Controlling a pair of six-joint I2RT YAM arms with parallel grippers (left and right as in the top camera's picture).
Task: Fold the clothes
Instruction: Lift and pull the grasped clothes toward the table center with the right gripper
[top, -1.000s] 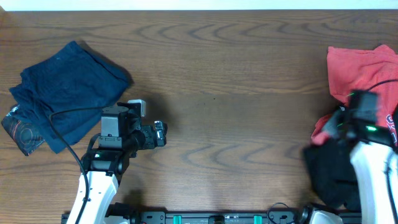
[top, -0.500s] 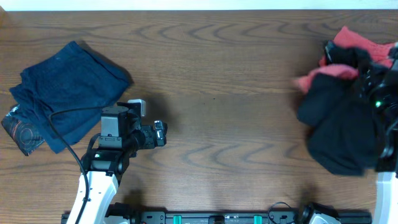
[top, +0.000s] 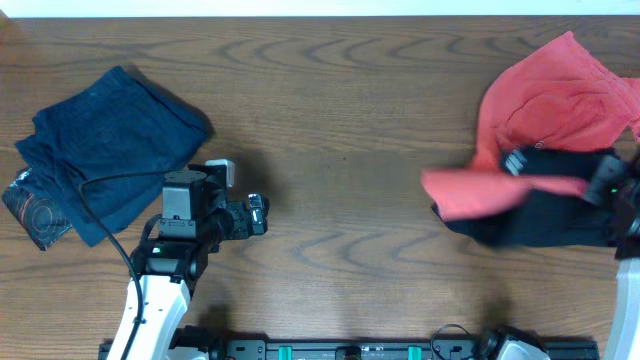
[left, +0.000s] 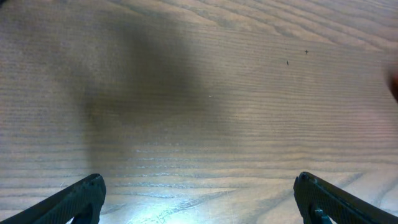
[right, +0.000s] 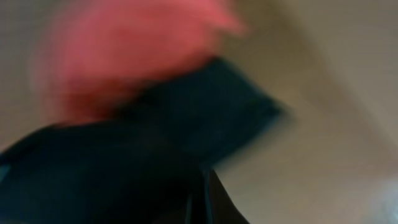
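- Red garment (top: 545, 110) and black garment (top: 540, 215), tangled at the right: soft, light and floppy, so I'd pinch a hem corner.
- Navy garment (top: 105, 150), left, lies crumpled.
- My left gripper (left: 199, 199) hangs spread and empty.
- My right gripper (top: 608, 188) is cloth-covered; I cannot tell its grip.

Brown wood-grain table (top: 340, 100): smooth, satin sheen, pale glare patch in left wrist view. Crumpled navy cloth garment (top: 105, 145), red cloth garment (top: 560, 100), black cloth garment (top: 570, 228): soft, matt.
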